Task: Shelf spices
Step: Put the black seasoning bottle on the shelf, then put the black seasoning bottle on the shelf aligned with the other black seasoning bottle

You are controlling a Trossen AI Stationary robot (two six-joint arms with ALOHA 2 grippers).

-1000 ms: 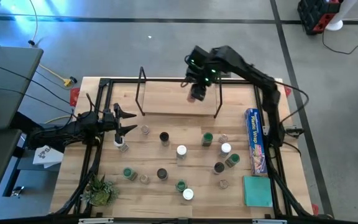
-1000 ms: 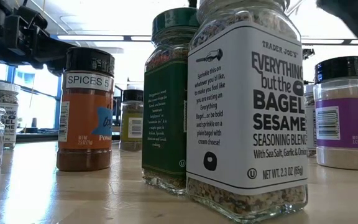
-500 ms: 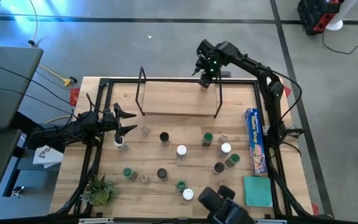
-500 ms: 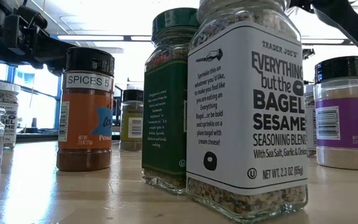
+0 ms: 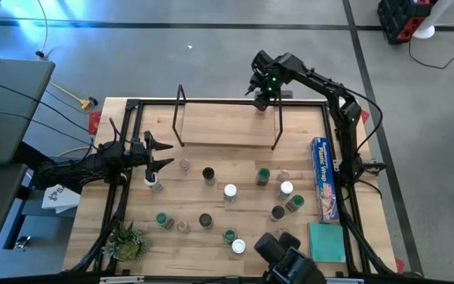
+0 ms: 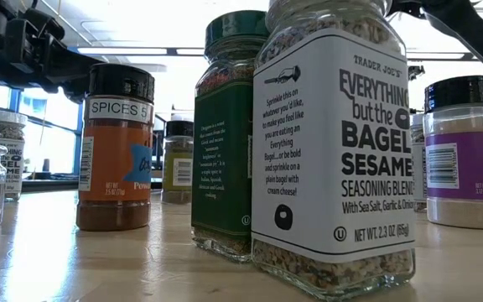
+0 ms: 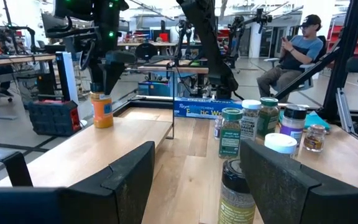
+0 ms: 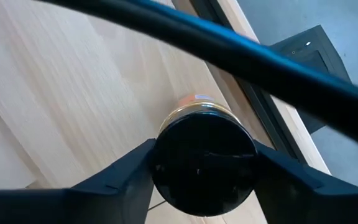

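The shelf (image 5: 225, 126), a pale board between black wire end frames, stands at the table's far side. My right gripper (image 5: 260, 96) points down over its far right end, opening around a black-lidded spice jar of orange powder (image 7: 102, 111) that stands on the board. Several more spices stand upright on the table in front of the shelf, among them a white-lidded one (image 5: 230, 191), a green-lidded one (image 5: 263, 175) and the bagel seasoning (image 6: 334, 151). My left gripper (image 5: 164, 155) waits open and level at the table's left side. My right gripper has the jar's round black lid (image 8: 166, 171) between its two fingers (image 8: 120, 177), one on each side. The fingers come from above, pointing down. The jar is upright with its bottom on the shelf board (image 7: 98, 134).
A long blue plastic-wrap box (image 5: 324, 177) and a teal pad (image 5: 326, 241) lie along the right edge. A small green plant (image 5: 127, 241) sits at the near left corner. A dark object (image 5: 290, 264) juts in over the near edge. A person (image 7: 294, 53) sits beyond the table.
My right gripper has carried the jar from above the shelf's middle toward its far right end and down onto the board, then stayed there. A dark object has come into the high view at the table's near edge.
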